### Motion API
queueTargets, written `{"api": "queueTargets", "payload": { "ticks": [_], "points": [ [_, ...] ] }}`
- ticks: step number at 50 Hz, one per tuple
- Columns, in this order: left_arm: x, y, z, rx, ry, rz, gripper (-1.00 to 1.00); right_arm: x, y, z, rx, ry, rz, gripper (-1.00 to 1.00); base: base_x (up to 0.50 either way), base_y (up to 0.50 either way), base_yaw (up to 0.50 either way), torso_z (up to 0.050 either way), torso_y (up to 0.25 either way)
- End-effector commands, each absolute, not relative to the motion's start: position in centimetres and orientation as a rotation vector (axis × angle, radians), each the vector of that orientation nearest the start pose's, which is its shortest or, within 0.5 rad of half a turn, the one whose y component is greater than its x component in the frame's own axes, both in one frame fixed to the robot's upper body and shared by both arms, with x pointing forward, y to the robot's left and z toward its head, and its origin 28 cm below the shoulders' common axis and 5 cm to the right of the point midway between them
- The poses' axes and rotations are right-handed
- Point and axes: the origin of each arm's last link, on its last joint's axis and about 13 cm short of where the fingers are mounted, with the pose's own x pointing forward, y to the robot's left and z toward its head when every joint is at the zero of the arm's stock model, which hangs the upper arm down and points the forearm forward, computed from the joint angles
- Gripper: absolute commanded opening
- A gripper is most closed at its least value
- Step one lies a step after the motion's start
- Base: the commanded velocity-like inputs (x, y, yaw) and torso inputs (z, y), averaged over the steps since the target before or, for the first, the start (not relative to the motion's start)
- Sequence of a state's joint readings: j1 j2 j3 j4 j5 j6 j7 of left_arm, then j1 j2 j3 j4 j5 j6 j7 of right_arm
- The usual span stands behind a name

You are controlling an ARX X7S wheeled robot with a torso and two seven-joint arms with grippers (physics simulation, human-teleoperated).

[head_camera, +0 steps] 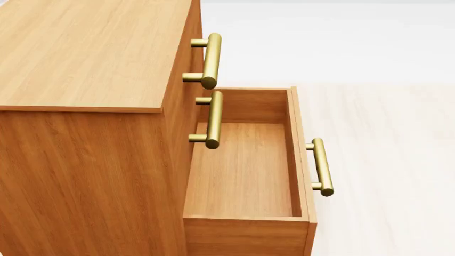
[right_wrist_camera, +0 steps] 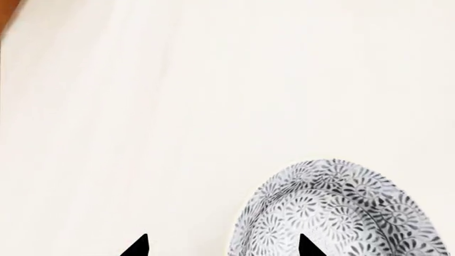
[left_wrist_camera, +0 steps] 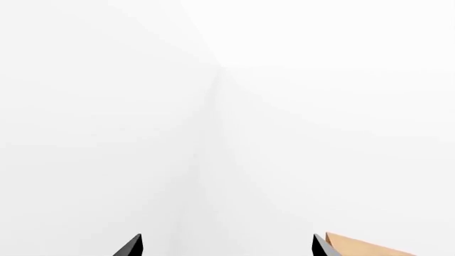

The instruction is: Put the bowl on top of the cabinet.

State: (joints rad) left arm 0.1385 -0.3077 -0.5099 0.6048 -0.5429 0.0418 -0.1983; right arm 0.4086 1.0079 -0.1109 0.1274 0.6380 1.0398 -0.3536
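Note:
The bowl (right_wrist_camera: 341, 213), white with a dense dark blue-grey floral pattern, shows only in the right wrist view, its inside turned toward the camera over pale floor. My right gripper (right_wrist_camera: 221, 245) is open. The bowl's near edge reaches into the gap between its dark fingertips (right_wrist_camera: 140, 244), and one tip overlaps the patterned wall. The orange-brown cabinet (head_camera: 85, 53) fills the left of the head view, its flat top bare. Neither arm shows in the head view. My left gripper (left_wrist_camera: 227, 245) is open and empty, facing white walls.
A lower drawer (head_camera: 242, 170) of the cabinet stands pulled out and empty, with a brass bar handle (head_camera: 321, 166) on its front. Two more brass handles (head_camera: 211, 60) jut from the shut drawers above. Pale floor (head_camera: 384, 160) lies to the right. A tan corner (left_wrist_camera: 363, 246) shows beside the left gripper's right fingertip.

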Motion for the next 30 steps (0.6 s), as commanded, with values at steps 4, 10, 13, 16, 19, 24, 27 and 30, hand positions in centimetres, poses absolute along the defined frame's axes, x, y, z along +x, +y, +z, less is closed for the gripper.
{"api": "queueTargets", "payload": {
  "ticks": [4,10,13,16,19,24,27,30],
  "points": [
    [15.6,32.8,15.3,-0.115,-0.641,0.402,1.00,22.0,-33.2,11.3,-0.141,0.901,0.065,1.00,0.00,0.00,0.00,0.000,0.000],
    [15.7,32.8,15.3,-0.115,-0.640,0.401,1.00,22.1,-33.2,11.1,-0.152,0.908,0.060,1.00,0.00,0.00,0.00,0.000,0.000],
    [15.7,32.8,15.3,-0.115,-0.641,0.402,1.00,22.2,-33.3,11.0,-0.154,0.910,0.051,1.00,0.00,0.00,0.00,0.000,0.000],
    [15.7,32.8,15.3,-0.115,-0.640,0.401,1.00,22.2,-33.3,10.9,-0.153,0.923,0.051,1.00,0.00,0.00,0.00,0.000,0.000],
    [15.7,32.8,15.3,-0.115,-0.640,0.401,1.00,22.2,-33.3,10.7,-0.150,0.931,0.046,1.00,0.00,0.00,0.00,0.000,0.000],
    [15.7,32.8,15.3,-0.115,-0.639,0.402,1.00,22.1,-33.5,10.3,-0.148,0.941,0.021,1.00,0.00,0.00,0.00,0.000,0.000],
    [15.7,32.8,15.3,-0.115,-0.639,0.401,1.00,22.0,-33.5,9.9,-0.156,0.949,0.003,1.00,0.00,0.00,0.00,0.000,0.000],
    [15.7,32.8,15.3,-0.114,-0.639,0.403,1.00,21.8,-33.5,9.7,-0.139,0.960,0.008,1.00,0.00,0.00,0.00,0.000,0.000]
  ]
}}
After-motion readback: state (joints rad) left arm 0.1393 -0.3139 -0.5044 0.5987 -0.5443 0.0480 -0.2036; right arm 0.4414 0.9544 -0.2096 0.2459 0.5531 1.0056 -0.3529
